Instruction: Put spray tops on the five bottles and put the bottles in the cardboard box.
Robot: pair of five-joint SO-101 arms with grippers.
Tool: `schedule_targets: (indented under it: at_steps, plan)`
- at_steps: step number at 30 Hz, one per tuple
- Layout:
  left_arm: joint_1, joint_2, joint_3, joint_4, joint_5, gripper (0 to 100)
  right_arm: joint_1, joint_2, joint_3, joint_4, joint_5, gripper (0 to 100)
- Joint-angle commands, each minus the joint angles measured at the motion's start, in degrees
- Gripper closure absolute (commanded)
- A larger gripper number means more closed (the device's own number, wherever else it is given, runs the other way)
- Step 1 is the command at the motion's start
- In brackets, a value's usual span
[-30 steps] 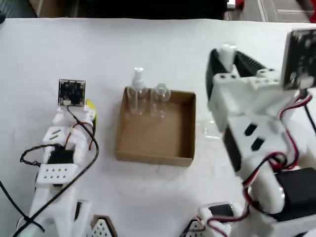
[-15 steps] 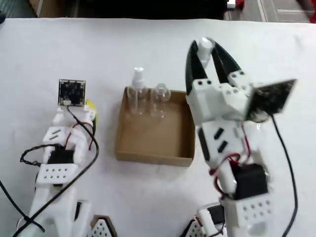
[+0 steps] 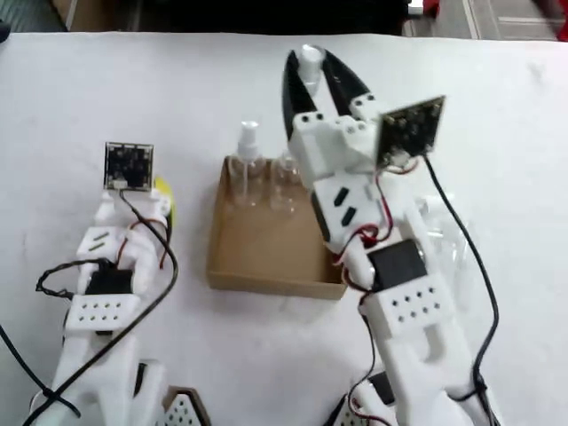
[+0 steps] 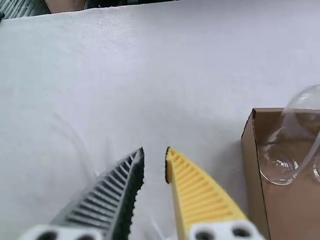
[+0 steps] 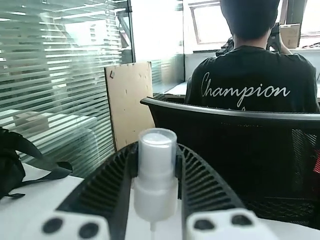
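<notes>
Two are stood in the cardboard box (image 3: 266,244): a capped bottle (image 3: 248,170) and an open-necked bottle (image 3: 286,170).
A spray top (image 5: 156,167) is clamped in the right gripper (image 3: 310,59) beyond the box; the left gripper (image 4: 154,153) is held slightly parted, empty.

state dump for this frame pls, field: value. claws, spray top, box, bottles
right claw: shut on spray top, held up past the box's far wall
left claw: fingers slightly apart, empty, low over table beside the box
cardboard box: open, mid-table
bottles in box: two, upright at the far wall
capped bottle: spray top on
second bottle: no top, partly behind the right arm
boxed count: 2 of 5
</notes>
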Motion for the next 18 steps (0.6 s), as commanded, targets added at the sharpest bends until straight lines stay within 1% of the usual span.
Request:
schedule_targets:
  at_steps: [1,8,18]
  plan:
    - [-0.4,0.3,-0.5,-2.3,0.3,92,-0.8,2.3,-0.5,-4.4,0.2,98.3]
    - [-0.4,0.3,-0.5,-2.3,0.3,92,0.2,9.0,-0.4,-7.2,0.2,98.3]
    - [-0.4,0.3,-0.5,-2.5,0.3,92,0.2,10.2,0.4,-7.2,-0.3,98.3]
